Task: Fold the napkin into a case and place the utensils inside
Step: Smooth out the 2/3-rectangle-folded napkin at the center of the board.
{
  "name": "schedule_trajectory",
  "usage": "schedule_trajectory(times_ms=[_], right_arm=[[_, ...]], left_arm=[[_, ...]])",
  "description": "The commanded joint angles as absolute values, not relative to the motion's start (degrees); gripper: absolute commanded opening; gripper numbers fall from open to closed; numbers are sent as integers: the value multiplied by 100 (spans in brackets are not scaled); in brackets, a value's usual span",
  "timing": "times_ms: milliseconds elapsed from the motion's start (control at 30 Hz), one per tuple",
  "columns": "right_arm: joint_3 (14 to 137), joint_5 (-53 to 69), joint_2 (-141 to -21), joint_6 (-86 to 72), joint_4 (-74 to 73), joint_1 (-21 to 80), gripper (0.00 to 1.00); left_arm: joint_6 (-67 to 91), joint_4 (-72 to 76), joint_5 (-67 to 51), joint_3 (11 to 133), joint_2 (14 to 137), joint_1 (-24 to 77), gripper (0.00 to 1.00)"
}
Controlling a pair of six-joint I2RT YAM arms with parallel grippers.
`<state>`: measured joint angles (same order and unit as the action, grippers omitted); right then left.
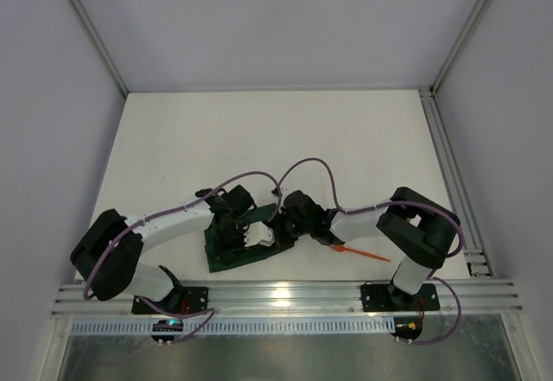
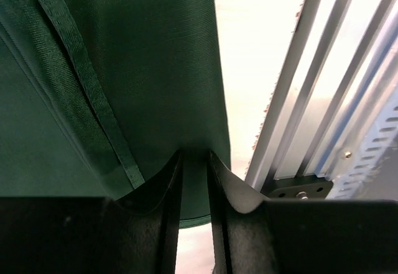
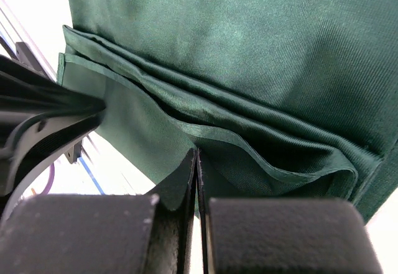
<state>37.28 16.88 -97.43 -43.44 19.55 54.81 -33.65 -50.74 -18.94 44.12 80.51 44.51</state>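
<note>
**Both My Grippers at the Folded Napkin**

The dark green napkin [image 1: 226, 257] lay folded in layers at the table's [image 1: 259, 139] near edge, mostly hidden under my wrists from above. My left gripper [image 2: 194, 157] was slightly open above the napkin, holding nothing. My right gripper [image 3: 196, 157] was clenched tight, tips against a fold. I could not tell whether any cloth was caught there. One orange utensil [image 1: 363, 252] lay on the table right of the napkin. One end ran under my right arm, and it was too thin to identify.
</note>
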Motion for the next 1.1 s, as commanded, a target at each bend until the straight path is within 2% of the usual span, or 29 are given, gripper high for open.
schedule_trajectory(times_ms=[0, 367, 600, 1067], right_arm=[[3595, 1441, -9694, -4324, 1881, 5511, 4], [3507, 1450, -9747, -4280, 1942, 5502, 4], [3507, 1459, -9686, -4219, 1916, 5484, 4], [3866, 1898, -8983, -3903, 1626, 5589, 4]], left_arm=[[-3612, -4940, -1670, 4281, 8104, 4474, 23], [-4104, -5308, -1222, 3946, 7937, 4474, 24], [-4254, -5704, -1388, 4096, 7709, 4456, 25], [-4113, -5265, -1626, 3929, 7735, 4377, 25]])
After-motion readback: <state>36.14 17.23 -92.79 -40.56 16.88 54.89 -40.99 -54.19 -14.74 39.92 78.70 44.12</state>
